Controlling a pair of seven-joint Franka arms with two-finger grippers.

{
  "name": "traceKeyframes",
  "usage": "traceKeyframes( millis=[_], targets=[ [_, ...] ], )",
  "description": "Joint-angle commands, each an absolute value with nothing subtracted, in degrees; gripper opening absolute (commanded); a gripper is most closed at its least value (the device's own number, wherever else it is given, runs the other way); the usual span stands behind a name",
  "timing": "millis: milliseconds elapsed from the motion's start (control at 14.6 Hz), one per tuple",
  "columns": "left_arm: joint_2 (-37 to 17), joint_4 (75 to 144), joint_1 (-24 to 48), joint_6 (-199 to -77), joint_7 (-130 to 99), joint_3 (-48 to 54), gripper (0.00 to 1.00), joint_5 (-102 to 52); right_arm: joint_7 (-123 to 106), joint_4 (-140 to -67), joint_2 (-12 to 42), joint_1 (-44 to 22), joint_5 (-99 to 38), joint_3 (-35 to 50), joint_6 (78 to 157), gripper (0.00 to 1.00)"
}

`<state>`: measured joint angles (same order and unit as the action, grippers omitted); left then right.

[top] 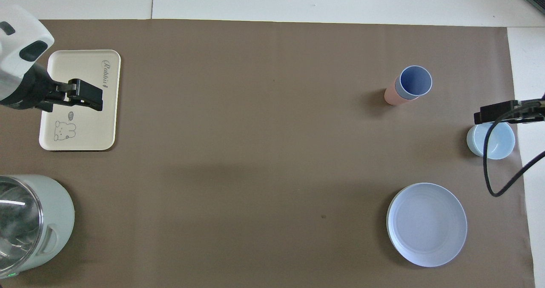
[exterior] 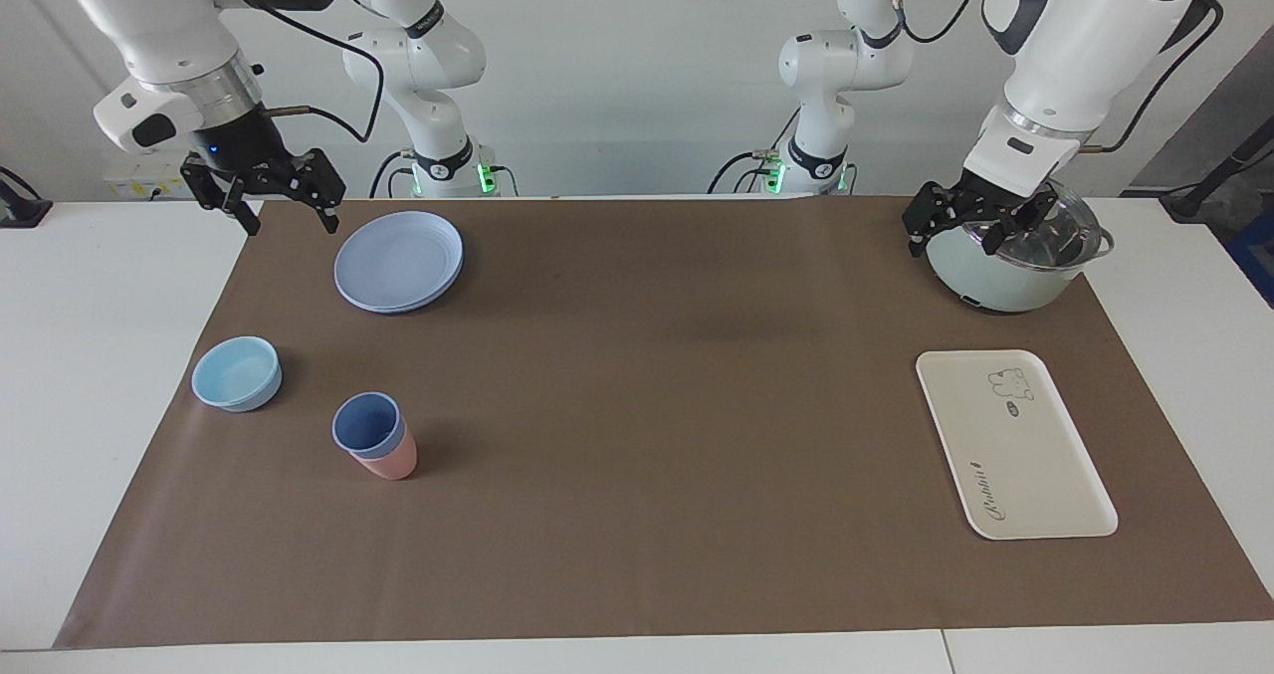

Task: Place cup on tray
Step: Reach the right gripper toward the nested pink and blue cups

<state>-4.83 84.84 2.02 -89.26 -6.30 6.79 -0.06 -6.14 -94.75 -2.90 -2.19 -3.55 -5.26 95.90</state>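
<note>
Facing view showing nothing done yet: cup [exterior: 368, 425] nesting in pink cup [exterior: 390, 463], well apart from tray [exterior: 1013, 442]; right gripper [exterior: 265, 184], left gripper [exterior: 980, 214] both hanging spread, empty.

cup [exterior: 368, 425] nested in pink cup [exterior: 390, 463] | tray [exterior: 1045, 475] at left arm's end

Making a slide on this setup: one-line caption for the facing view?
Blue cup nested in a pink cup, tray bare, right gripper and left gripper raised, open.
</note>
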Motion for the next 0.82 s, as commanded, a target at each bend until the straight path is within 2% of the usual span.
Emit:
traceKeyframes(
  millis=[0,205,342,548,753],
  targets=[
    [-3.16,86.57,1.85,-89.12,-6.33,6.59,1.00,-0.62,-17.98,-97.99,-0.63,0.26,-6.15,-4.75,103.85,1.00],
    [-3.16,86.57,1.85,-89.12,-6.33,6.59,1.00,-0.62,-34.38,-102.11,2.19,2.54,-11.66,-4.75,113.35,1.00],
    [-3.16,86.57,1.85,-89.12,-6.33,6.59,1.00,-0.62,-51.32,-104.75,4.56,6.40,-22.44,-4.83,117.49,1.00],
    [-3.16,86.57,1.85,-89.03,-6.33,6.59,1.00,-0.62,-70.01,-105.99,8.34,10.97,-28.55,-4.75,117.60,1.00],
    [-2.82,86.48,2.19,-88.60,-6.50,6.59,1.00,-0.62,-82.39,-107.40,12.02,12.56,-39.69,-4.75,118.39,1.00]
  ],
)
